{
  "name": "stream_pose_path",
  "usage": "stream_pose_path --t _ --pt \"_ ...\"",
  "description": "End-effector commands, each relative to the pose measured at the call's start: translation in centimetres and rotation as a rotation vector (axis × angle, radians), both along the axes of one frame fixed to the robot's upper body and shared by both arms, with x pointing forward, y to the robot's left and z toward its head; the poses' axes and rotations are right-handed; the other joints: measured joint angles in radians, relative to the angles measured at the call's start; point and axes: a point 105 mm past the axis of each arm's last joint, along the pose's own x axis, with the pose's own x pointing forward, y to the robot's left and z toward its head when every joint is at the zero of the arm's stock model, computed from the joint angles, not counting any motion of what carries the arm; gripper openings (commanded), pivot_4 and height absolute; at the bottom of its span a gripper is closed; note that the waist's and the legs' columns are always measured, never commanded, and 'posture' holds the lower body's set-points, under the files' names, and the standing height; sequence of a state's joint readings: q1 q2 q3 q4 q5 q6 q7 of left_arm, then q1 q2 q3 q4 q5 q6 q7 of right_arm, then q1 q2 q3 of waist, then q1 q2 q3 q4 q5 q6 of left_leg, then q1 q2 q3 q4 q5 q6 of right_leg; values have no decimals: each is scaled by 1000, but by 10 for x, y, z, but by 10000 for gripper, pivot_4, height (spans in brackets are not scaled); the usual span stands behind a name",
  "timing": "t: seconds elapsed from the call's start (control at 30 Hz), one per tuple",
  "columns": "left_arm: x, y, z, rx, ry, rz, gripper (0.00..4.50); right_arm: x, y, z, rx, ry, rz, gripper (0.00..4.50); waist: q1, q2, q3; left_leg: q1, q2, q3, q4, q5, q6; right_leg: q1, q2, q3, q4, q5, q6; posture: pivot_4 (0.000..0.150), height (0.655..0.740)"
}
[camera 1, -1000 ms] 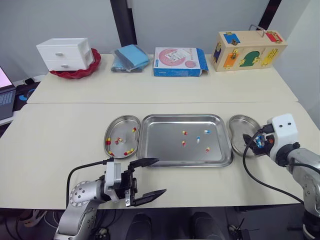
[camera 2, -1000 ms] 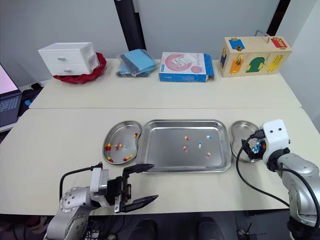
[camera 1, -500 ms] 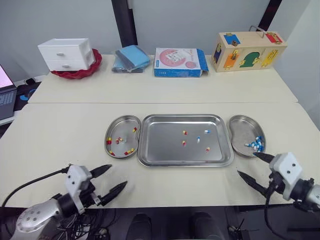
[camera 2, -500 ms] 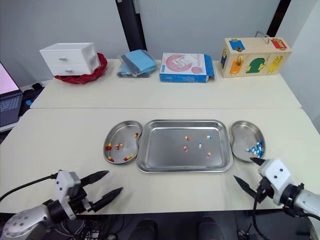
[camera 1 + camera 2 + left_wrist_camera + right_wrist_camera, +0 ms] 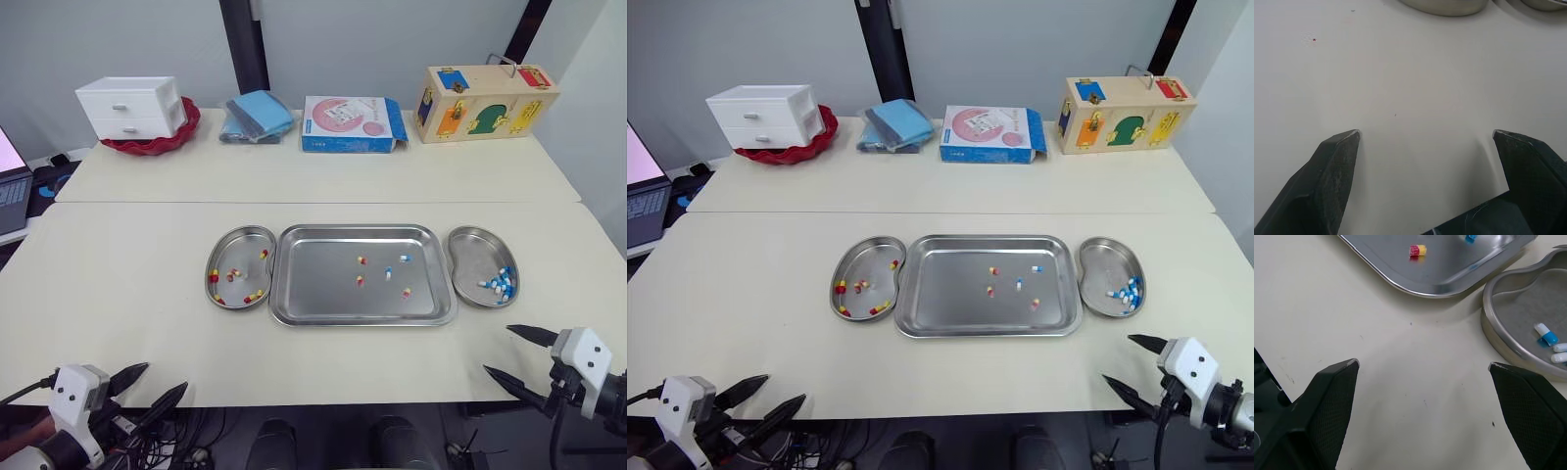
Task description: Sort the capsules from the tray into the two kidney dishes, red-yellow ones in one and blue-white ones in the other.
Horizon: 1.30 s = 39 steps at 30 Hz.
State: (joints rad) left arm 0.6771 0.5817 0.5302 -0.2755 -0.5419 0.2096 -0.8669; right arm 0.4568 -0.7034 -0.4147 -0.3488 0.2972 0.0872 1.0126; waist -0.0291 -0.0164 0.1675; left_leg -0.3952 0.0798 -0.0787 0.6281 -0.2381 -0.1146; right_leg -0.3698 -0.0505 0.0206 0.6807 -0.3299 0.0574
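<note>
— Capsules left in the tray (image 5: 313, 284)?
— Five, all at its middle or to the right of it. A red-yellow capsule (image 5: 406, 292) lies closest to the tray's near right corner.
— Which arm is nearer?
— The right gripper (image 5: 497, 349), near the table's front edge. The capsule sits ahead of it and to its left, over the rim. The left gripper (image 5: 167, 376) is well apart.
— Long axis?
— In the right wrist view it runs roughly fingertip to fingertip, so I judge a wrist turn is needed.
— Fingers?
— Both pairs are spread wide, holding and touching nothing.
</note>
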Motion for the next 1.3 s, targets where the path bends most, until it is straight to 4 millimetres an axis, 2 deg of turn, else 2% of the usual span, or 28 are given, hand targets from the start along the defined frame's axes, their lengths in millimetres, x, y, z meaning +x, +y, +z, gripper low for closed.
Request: stream_pose_path --t 0.03,0.13,0.17,0.37,0.53,0.7,0.87,1.0,1.1,1.2,1.27,1.3 --pt "-2 -10 5 8 -11 -44 45000 11 10 21 31 -116 32 44792 0 0 0 0 0 0 0 0 0 0 0 0 0 0 0 1500 7078" --pt "-1 -17 9 3 -11 -69 45000 14 24 31 67 -156 83 44792 0 0 0 0 0 0 0 0 0 0 0 0 0 1 1 1500 7078" --pt "0 -19 11 3 -12 -72 45000 15 27 33 79 -162 94 44792 0 0 0 0 0 0 0 0 0 0 0 0 0 3 6 1500 7078" --pt "4 -28 20 9 -24 -116 45000 20 46 38 116 -178 136 44792 0 -1 0 0 0 0 0 0 0 0 0 0 0 3 6 1500 7078" --pt "29 -70 55 9 -140 -273 45000 17 62 39 130 -163 177 44792 10 0 0 0 0 0 0 0 0 0 0 0 0 4 6 1500 7078" --pt "59 -119 78 -20 -205 -426 45000 14 82 45 166 -162 218 44792 15 1 -1 1 0 -1 0 0 0 1 0 0 0 4 7 1500 7078" --pt "89 -155 83 -3 -206 -515 45000 12 87 42 167 -153 221 44792 22 1 -1 1 -1 0 1 0 0 2 0 1 0 5 8 1500 7078" --pt "115 -181 80 20 -204 -554 45000 9 82 36 166 -144 189 44792 24 1 -1 1 -1 0 1 0 0 2 1 1 0 5 8 1500 7078" --pt "127 -197 77 25 -206 -600 45000 6 78 32 164 -141 160 44792 23 1 -1 0 -1 -1 1 0 0 2 1 1 0 5 8 1500 7078" --pt "141 -213 73 51 -219 -659 38558 3 74 29 165 -136 126 45000 24 1 -1 1 -1 0 1 0 0 1 1 2 0 5 8 1500 7078" --pt "149 -221 69 56 -220 -683 32572 3 73 28 166 -138 113 45000 24 1 -1 1 -1 -1 1 0 0 1 2 2 1 5 8 1500 7078" --pt "152 -223 67 58 -221 -691 32572 3 74 28 168 -140 107 45000 24 1 -1 1 -1 -1 1 0 0 1 2 2 1 5 8 1500 7078"
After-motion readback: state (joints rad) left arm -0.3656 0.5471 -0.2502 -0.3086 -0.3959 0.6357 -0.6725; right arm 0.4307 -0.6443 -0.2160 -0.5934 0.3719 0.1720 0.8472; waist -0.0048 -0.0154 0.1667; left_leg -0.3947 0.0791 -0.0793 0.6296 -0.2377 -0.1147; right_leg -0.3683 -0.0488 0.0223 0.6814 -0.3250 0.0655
